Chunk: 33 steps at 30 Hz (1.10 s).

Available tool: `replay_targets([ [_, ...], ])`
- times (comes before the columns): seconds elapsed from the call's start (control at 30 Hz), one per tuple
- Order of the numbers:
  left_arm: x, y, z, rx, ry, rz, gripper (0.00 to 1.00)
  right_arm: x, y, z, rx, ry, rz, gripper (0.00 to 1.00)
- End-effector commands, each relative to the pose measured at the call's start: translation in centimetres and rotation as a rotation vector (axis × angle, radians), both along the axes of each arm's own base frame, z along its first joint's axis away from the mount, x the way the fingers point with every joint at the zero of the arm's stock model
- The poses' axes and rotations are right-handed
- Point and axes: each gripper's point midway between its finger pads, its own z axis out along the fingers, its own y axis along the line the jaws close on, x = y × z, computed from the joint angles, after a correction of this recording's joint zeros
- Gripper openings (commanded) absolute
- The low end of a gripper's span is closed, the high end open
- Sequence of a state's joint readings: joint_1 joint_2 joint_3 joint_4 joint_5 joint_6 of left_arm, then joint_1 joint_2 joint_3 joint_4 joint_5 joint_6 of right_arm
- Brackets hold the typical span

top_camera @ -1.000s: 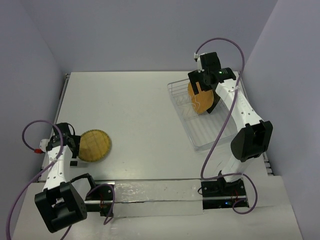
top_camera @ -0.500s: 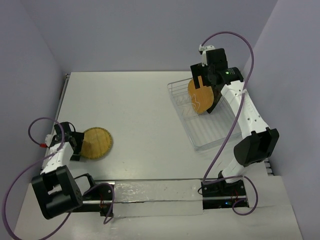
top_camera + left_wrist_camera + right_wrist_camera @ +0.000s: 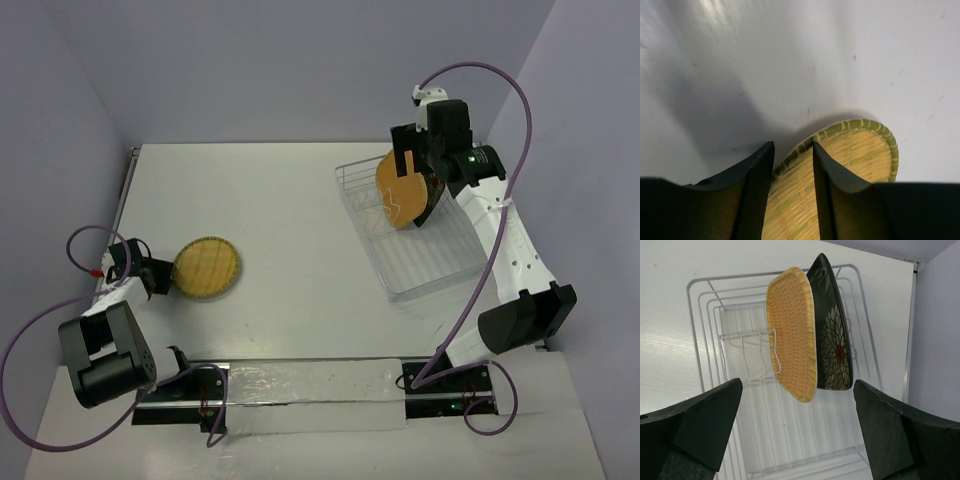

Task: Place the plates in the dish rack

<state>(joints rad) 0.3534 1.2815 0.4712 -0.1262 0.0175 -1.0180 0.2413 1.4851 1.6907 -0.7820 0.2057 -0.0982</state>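
Observation:
The round yellow-green woven plate [image 3: 207, 267] [image 3: 860, 150] lies at the table's left side. My left gripper [image 3: 160, 275] [image 3: 792, 147] comes in low from the plate's left and is closing on its near rim, one finger on the woven face and one outside the rim. The dish rack [image 3: 420, 270] [image 3: 715, 305] stands at the right. The orange woven plate [image 3: 397, 195] [image 3: 792, 330] stands on edge in its far end. Right behind it stands the black flowered plate [image 3: 432, 200] [image 3: 832, 340]. My right gripper [image 3: 415, 150] [image 3: 797, 385] hovers above both, open and holding nothing.
The rack's near slots [image 3: 805, 440] hold nothing. Purple walls close in the table on the left, back and right, and the rack sits close to the right wall. A purple cable [image 3: 500, 90] loops above the right arm.
My left gripper has begun closing on the yellow-green plate's rim, and the plate has shifted a little to the right. My right arm has risen and drawn back from the racked plates, still open.

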Motion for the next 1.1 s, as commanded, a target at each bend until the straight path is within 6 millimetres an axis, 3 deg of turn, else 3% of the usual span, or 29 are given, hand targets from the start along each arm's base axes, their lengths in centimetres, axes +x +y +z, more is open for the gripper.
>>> replay_targets([
  [0.0, -4.0, -2.9, -3.6, -0.081, 0.147, -0.123, 0.41, -0.2, -0.5, 1.4, 0.03, -0.065, -0.031, 1.0],
  [0.13, -3.8, -3.4, -2.9, -0.069, 0.099, -0.182, 0.36, -0.7, -0.6, 1.3, 0.035, -0.07, -0.035, 1.0],
  [0.4, -3.1, -5.8, -1.8, -0.03, 0.031, -0.304, 0.51, -1.7, -0.9, 0.9, 0.039, -0.08, -0.041, 1.0],
  [0.67, -3.6, -7.1, -3.1, -0.07, 0.104, -0.343, 0.52, -2.2, -1.1, 1.4, 0.042, -0.104, -0.042, 1.0],
  [0.97, -3.5, -7.3, -3.4, -0.088, 0.113, -0.33, 0.34, -3.3, -1.4, 2.6, 0.055, -0.146, -0.041, 1.0],
  [1.07, -3.2, -7.4, -3.0, -0.084, 0.086, -0.341, 0.01, -3.7, -1.5, 3.0, 0.059, -0.163, -0.043, 1.0],
])
